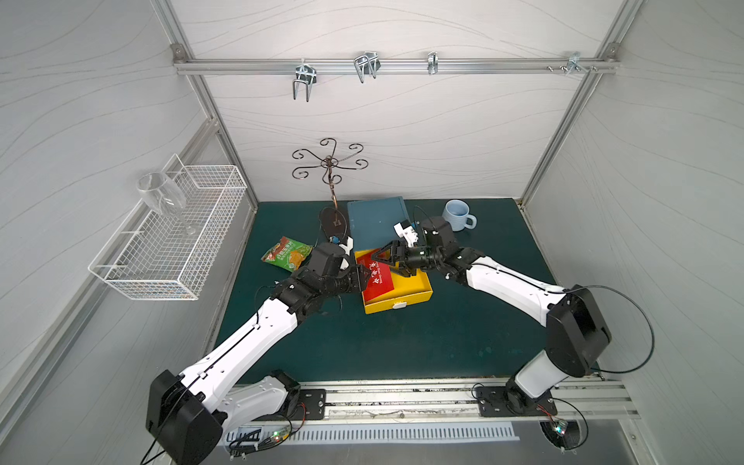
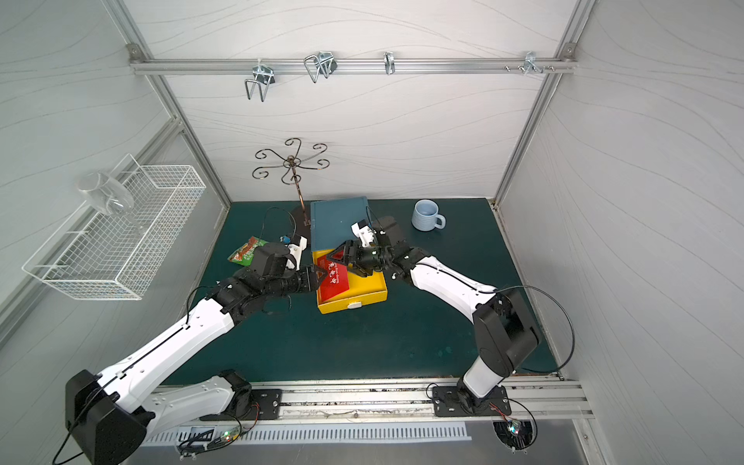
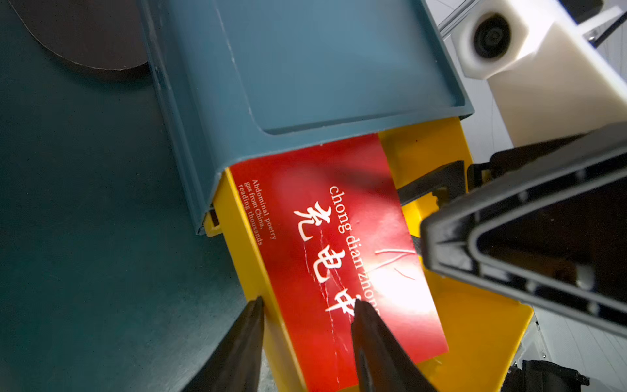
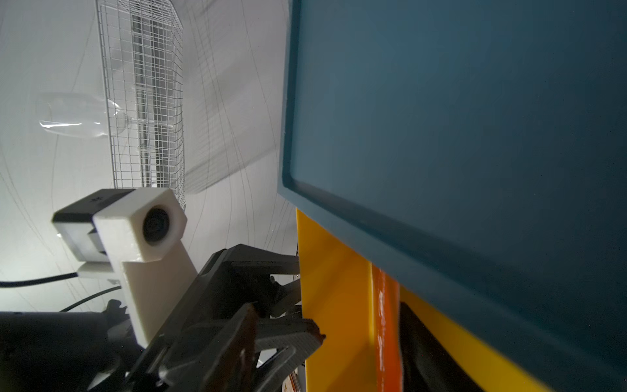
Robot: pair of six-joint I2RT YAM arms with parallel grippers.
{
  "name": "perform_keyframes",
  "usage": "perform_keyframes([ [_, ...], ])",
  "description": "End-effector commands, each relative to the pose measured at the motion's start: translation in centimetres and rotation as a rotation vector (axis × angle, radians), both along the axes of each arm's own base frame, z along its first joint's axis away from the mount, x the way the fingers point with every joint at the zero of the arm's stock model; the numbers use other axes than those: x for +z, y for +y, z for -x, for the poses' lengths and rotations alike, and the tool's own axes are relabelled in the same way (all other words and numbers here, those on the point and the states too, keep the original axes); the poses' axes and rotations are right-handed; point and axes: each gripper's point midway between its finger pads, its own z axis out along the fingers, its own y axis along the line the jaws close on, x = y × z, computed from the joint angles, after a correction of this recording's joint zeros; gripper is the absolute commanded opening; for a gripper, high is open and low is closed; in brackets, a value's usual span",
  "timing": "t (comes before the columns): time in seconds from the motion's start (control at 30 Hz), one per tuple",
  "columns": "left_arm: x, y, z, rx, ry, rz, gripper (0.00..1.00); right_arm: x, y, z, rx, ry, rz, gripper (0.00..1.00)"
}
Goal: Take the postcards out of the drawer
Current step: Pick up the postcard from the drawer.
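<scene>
A green-orange snack packet [image 1: 286, 257] lies on the dark green worktop [image 1: 402, 342] at ten o'clock, and a pale blue mug [image 1: 457, 215] stands at one o'clock. A wine glass [image 1: 161, 195] stands in the white wire basket [image 1: 153, 288] on the wall at nine o'clock.

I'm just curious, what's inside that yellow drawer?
A red postcard with white characters lies in the yellow drawer, its far end tucked under the blue case. Anything beneath the card is hidden.

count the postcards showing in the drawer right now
1: a red postcard lying in the open yellow drawer, its far end under the blue cabinet. More may be hidden beneath it or inside the cabinet.
</scene>
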Motion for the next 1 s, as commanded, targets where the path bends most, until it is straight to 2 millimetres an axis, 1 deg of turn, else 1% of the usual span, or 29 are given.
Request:
perform_keyframes([
  [0.0,3.5,-0.7,-0.6,-0.014,-0.095,0.059,0.47,-0.9,-0.4,0.1,-0.005,-0.024,0.078,0.54],
  [0.13,3.5,-0.6,-0.5,-0.011,-0.097,0.059,0.47,-1.4,-0.5,0.1,-0.005,-0.023,0.099,0.32],
  [0.2,3.5,-0.5,-0.5,-0.008,-0.098,0.059,0.48,-1.6,-0.5,0.1,-0.004,-0.021,0.105,0.25],
  [0.37,3.8,-0.4,-0.4,-0.002,-0.105,0.061,0.51,-2.0,-0.7,0.2,-0.005,-0.028,0.136,0.12],
  [0.5,4.1,-0.1,-0.4,0.007,-0.113,0.060,0.57,-1.7,-0.9,0.1,-0.003,-0.040,0.148,0.00],
  [0.57,4.3,0.0,-0.3,0.009,-0.121,0.062,0.60,-1.5,-1.0,0.2,0.000,-0.044,0.153,0.00],
  [0.67,4.7,0.2,-0.2,0.013,-0.128,0.063,0.62,-0.5,-1.0,0.4,0.016,-0.049,0.150,0.00],
  [0.8,5.1,0.6,0.1,0.021,-0.136,0.055,0.66,1.8,-1.1,1.1,0.061,-0.070,0.137,0.00],
  [0.87,5.3,0.8,0.1,0.026,-0.147,0.050,0.68,3.0,-1.5,1.4,0.075,-0.084,0.130,0.00],
  [0.97,5.9,1.1,0.1,0.029,-0.170,0.037,0.70,4.7,-2.7,1.3,0.073,-0.094,0.104,0.00],
])
